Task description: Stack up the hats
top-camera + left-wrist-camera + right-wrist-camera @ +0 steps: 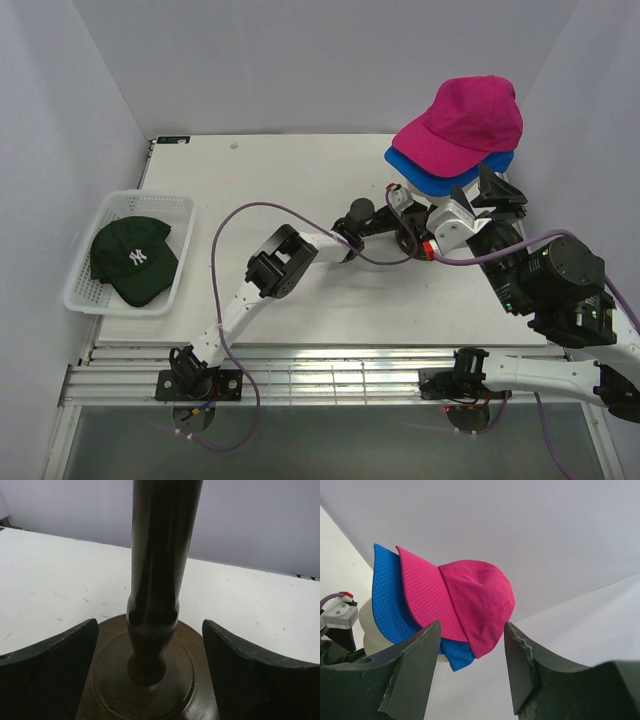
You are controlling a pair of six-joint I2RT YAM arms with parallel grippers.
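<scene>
A magenta pink hat (463,122) sits on top of a royal blue hat (450,172) on the cream mannequin head at the back right. Both also show in the right wrist view, the pink hat (470,597) over the blue hat (390,600). A dark green hat with a white NY logo (133,258) lies in the basket at the left. The black hat is out of view. My left gripper (405,215) is open, its fingers on either side of the stand's dark post (155,580) without touching it. My right gripper (503,190) is open and empty just below the stacked hats (472,625).
The white mesh basket (80,290) stands at the table's left edge. The mannequin head (370,630) stands on a dark round base (187,680). Purple cables trail from both arms. White walls close in the table on three sides.
</scene>
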